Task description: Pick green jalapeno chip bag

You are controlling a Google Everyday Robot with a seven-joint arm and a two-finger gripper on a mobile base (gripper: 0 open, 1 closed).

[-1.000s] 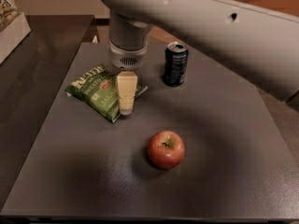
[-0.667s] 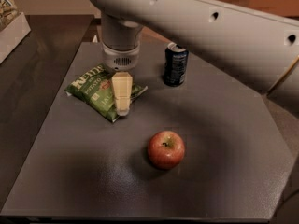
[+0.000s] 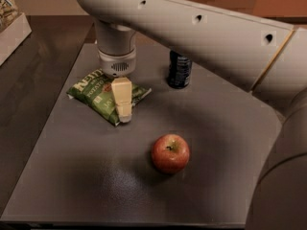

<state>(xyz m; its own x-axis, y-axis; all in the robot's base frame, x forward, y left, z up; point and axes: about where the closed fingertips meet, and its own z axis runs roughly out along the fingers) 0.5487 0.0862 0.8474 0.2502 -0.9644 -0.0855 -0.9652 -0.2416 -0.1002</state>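
The green jalapeno chip bag (image 3: pixel 98 93) lies flat on the dark grey table (image 3: pixel 220 143), left of centre, with white lettering and a small red logo showing. My gripper (image 3: pixel 123 107) hangs straight down from the white arm over the bag's right half, with its cream finger low at the bag's surface. A red apple (image 3: pixel 170 153) sits in front of the bag, to the right and apart from it.
A dark drink can (image 3: pixel 179 70) stands upright behind and right of the bag, partly hidden by the arm. A pale box edge (image 3: pixel 12 28) sits at the far left, off the table. The arm's large white link crosses the upper right.
The arm has swung left and the gripper has come lower over the bag's right half. The bag, apple and can have not moved.
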